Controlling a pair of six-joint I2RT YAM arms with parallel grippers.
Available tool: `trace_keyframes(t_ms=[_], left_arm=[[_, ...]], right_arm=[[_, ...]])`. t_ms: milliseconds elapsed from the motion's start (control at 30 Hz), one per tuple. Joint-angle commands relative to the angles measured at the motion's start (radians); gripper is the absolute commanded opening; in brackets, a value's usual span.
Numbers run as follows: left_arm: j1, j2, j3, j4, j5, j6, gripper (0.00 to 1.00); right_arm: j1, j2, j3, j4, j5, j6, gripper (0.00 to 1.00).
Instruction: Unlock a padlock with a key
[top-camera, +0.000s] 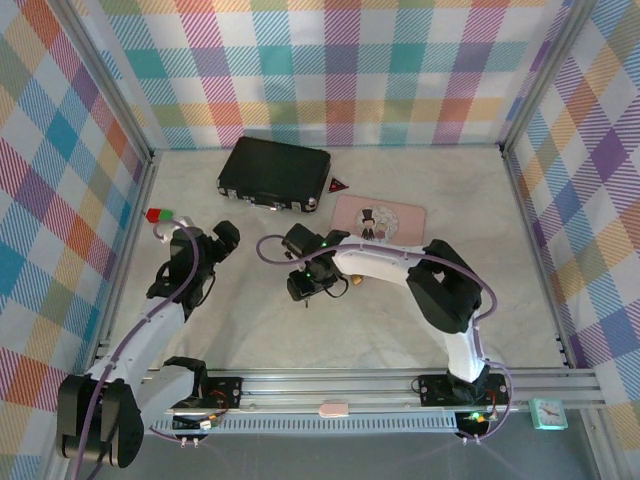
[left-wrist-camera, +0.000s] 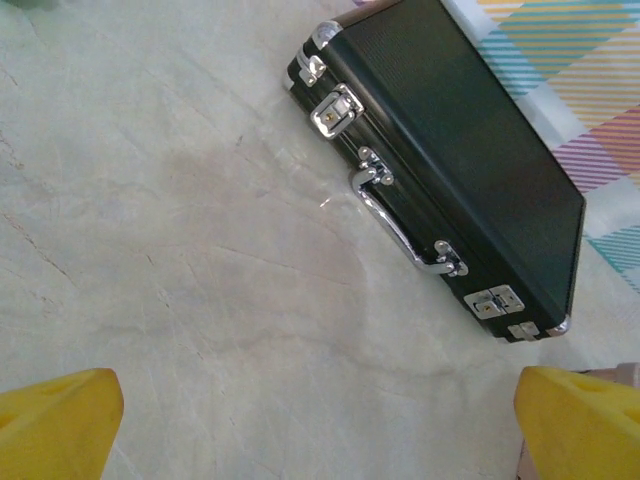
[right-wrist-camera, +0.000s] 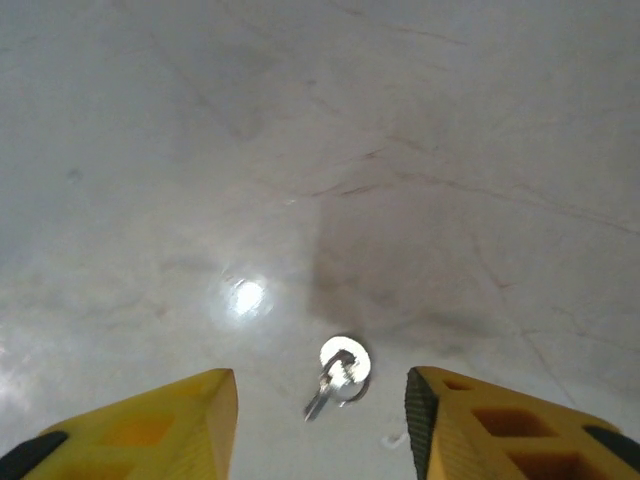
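The right gripper (right-wrist-camera: 320, 400) is standing open astride the ringed key (right-wrist-camera: 340, 372) on the table (right-wrist-camera: 300, 150), fingers clear of it. The brass padlock (top-camera: 355, 281) is lying just beside this gripper. The left gripper (left-wrist-camera: 320, 425) is hanging wide open, facing the black case (left-wrist-camera: 450, 170).

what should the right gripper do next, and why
Probably lower slightly and close the right gripper on the key: it lies flat on the table between the yellow fingers, which stand apart and do not touch it yet.
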Motion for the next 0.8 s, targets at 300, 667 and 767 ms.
trace_keyframes(t_ms=[300, 667, 767], left_arm=[[0.012, -0.042, -0.039, -0.037, 0.039, -0.02, 1.0], [0.011, -0.043, -0.037, -0.023, 0.083, -0.032, 1.0], [0.011, -0.054, -0.037, -0.034, 0.095, -0.033, 1.0]], right_arm=[[0.051, 0.072, 0.061, -0.082, 0.084, 0.082, 0.34], [0.066, 0.081, 0.057, -0.091, 0.134, 0.109, 0.16], [0.064, 0.065, 0.046, -0.072, 0.133, 0.117, 0.01]])
